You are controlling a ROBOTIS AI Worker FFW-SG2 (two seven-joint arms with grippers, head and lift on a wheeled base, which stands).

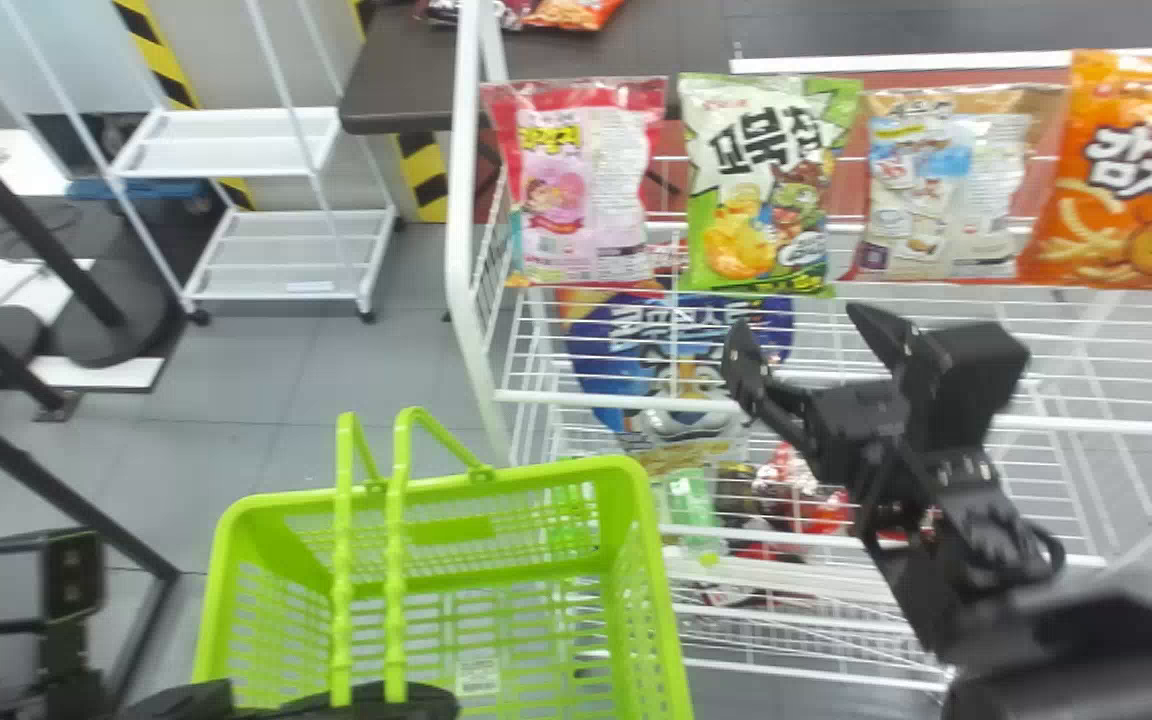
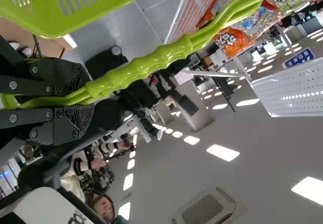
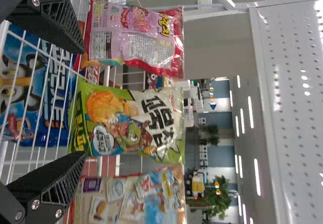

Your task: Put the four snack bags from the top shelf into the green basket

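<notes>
Four snack bags stand in a row on the top shelf: a pink bag [image 1: 584,185], a green-and-white bag [image 1: 764,185], a beige bag [image 1: 941,185] and an orange bag [image 1: 1121,175]. Just in front of the shelf my right gripper [image 1: 796,345] is open and empty. In the right wrist view, the green-and-white bag [image 3: 131,120] lies beyond and between the fingers of my right gripper [image 3: 83,103]. At the lower left, my left gripper [image 1: 336,700] holds the green basket [image 1: 436,485]. In the left wrist view my left gripper [image 2: 83,95] is shut on its handles [image 2: 166,57].
White wire shelving [image 1: 616,402] spans the right side, with a large blue bag [image 1: 676,350] and more packs on lower levels. A small white rack [image 1: 276,255] and dark poles stand left. The basket is below and left of the top shelf.
</notes>
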